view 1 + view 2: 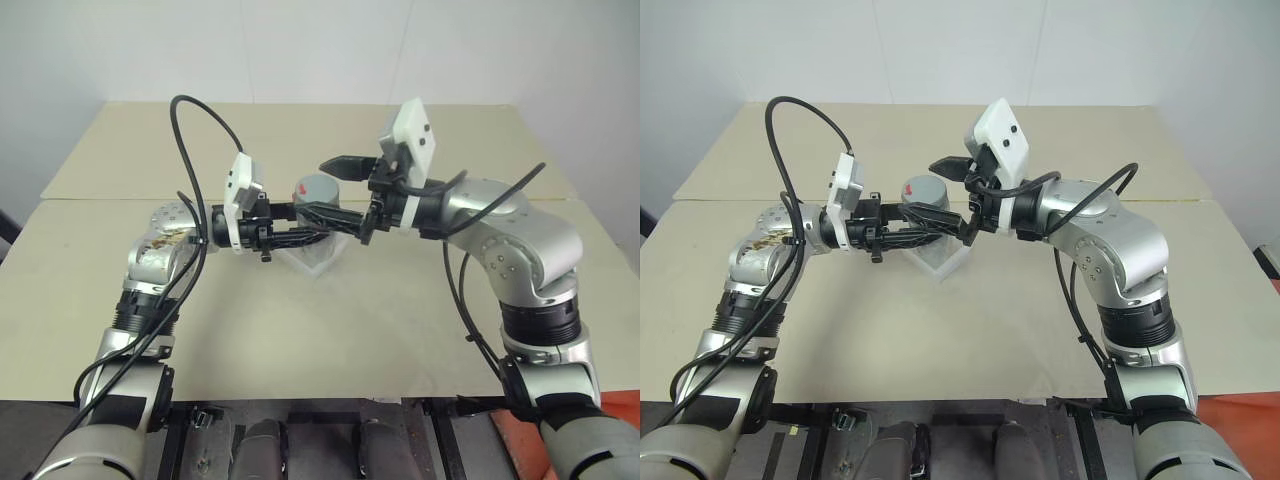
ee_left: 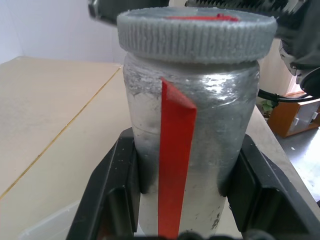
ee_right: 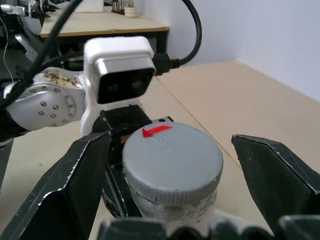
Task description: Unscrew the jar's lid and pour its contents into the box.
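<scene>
Jar [image 2: 190,150] sits upright in the left tool [image 2: 187,195], up in the air over the bench [image 1: 330,330]. The two black fingers [image 2: 117,185] of that tool are clamped tight on the jar's sides, below the lid [image 3: 172,162]. A red strip runs down the jar's front. The grey lid is on the jar, with a small red mark on its top. The right tool [image 3: 172,170] is at the lid. Its fingers [image 3: 65,190] are wide apart, one on each side of the lid, and they do not touch it. The box [image 1: 318,255] rests on the bench just under the jar and both tools. You cannot see what is inside the jar.
</scene>
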Tool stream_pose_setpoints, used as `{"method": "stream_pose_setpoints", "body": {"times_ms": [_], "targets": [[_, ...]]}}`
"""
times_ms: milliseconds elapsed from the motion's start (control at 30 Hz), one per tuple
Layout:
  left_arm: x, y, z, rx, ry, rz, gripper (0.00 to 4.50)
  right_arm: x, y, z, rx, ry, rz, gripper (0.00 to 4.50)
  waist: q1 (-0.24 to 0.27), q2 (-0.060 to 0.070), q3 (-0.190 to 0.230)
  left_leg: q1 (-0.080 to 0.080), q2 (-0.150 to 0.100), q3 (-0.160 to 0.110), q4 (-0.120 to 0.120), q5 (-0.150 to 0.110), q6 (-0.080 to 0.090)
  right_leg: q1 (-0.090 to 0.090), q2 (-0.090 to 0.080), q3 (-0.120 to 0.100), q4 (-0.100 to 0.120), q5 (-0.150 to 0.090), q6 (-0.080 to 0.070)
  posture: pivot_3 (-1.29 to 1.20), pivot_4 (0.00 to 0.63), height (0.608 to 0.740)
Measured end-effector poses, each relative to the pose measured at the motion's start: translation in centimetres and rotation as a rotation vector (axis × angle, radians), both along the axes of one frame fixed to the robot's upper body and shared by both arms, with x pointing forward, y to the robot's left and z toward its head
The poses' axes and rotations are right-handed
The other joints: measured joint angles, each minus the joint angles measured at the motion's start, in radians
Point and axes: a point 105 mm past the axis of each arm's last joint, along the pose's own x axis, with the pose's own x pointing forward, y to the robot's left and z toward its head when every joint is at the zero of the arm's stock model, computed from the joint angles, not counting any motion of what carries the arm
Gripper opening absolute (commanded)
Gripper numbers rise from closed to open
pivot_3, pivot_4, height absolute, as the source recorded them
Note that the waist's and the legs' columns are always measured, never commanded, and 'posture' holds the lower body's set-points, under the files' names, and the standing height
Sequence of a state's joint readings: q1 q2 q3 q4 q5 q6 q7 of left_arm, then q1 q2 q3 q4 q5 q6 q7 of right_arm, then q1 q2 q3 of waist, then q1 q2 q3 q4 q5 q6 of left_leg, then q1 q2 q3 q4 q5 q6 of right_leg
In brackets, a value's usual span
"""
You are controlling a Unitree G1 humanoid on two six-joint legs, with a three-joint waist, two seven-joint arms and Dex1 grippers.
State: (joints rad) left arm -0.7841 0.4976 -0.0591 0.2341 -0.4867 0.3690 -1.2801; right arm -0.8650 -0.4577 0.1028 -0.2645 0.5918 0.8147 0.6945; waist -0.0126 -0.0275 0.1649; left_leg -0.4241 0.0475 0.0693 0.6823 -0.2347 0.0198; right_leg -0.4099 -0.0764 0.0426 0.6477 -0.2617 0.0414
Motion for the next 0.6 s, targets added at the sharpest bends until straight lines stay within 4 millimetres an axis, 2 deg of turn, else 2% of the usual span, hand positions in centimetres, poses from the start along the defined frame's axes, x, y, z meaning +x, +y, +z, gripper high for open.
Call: {"method": "stream_pose_setpoints", "body": {"times_ms": [133,233,333,367,600], "targets": [[-0.02,0.01,-0.04,0.001,-0.001,0.001,1.92,-0.01,0.14,-0.01,0.005,0.002,0.003,4.50,0.000,0.000,0.000,0.000,0.000,0.000,0.000,0.000,0.000,0.000,0.000,0.000,0.000,0.000,0.000,0.00,0.150,0.740],[-0.02,0.08,-0.27,0.008,-0.004,0.006,1.92,0.03,0.22,-0.07,0.009,0.008,0.005,3.93,0.000,0.000,0.000,0.000,0.000,0.000,0.000,0.000,0.000,0.000,0.000,0.000,0.000,0.000,0.000,0.00,0.150,0.740],[0.03,0.13,-0.27,0.008,-0.011,0.012,1.92,0.01,0.34,-0.22,0.008,0.019,0.011,2.90,0.000,0.000,0.000,0.000,0.000,0.000,0.000,0.000,0.000,0.000,0.000,0.000,0.000,0.000,0.000,0.00,0.150,0.740],[0.03,0.13,-0.28,0.009,-0.013,0.013,1.92,0.01,0.34,-0.25,0.008,0.023,0.011,2.77,0.000,0.000,0.000,0.000,0.000,0.000,0.000,0.000,0.000,0.000,0.000,0.000,0.000,0.000,0.000,0.00,0.150,0.740],[-0.07,0.21,-0.60,0.016,-0.008,0.014,1.92,-0.08,0.42,-0.50,0.005,0.051,0.023,2.77,0.000,0.000,0.000,0.000,0.000,0.000,0.000,0.000,0.000,0.000,0.000,0.000,0.000,0.000,0.000,0.00,0.150,0.740]]}}
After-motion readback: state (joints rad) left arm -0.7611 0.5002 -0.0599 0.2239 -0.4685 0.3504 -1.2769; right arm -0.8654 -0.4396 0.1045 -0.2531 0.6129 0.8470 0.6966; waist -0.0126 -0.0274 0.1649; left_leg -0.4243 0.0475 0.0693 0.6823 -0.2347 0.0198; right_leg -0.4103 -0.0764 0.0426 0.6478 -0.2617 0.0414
